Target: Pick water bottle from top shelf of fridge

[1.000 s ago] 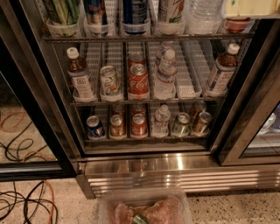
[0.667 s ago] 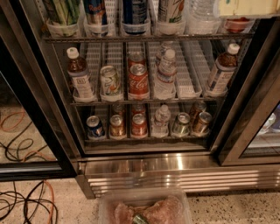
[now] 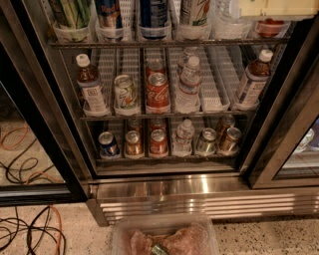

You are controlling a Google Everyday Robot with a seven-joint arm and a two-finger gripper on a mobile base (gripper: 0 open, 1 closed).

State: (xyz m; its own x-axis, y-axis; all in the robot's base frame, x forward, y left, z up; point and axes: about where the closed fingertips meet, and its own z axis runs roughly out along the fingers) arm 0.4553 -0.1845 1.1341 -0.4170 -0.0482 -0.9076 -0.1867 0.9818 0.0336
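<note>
The fridge (image 3: 164, 187) stands in front of me with its black frame and steel base. On the top shelf (image 3: 164, 44), right of centre, stands the water bottle (image 3: 227, 21), clear and ribbed, with only its lower part in view. A pale cream part of my gripper (image 3: 279, 7) enters along the upper edge at the right, just right of the water bottle and in front of the shelf's right end. The rest of the gripper is cut off by the picture's edge.
More cans and cups share the top shelf (image 3: 149, 20). The middle rack holds a red cola can (image 3: 158, 92), a small labelled bottle (image 3: 188, 84) and brown bottles (image 3: 90, 84). The lowest rack holds cans (image 3: 132, 144). Cables (image 3: 30, 229) lie on the floor at left. A clear tub (image 3: 164, 239) sits bottom centre.
The cream gripper part has moved left along the top edge, closer to the water bottle. The fridge's contents have not moved.
</note>
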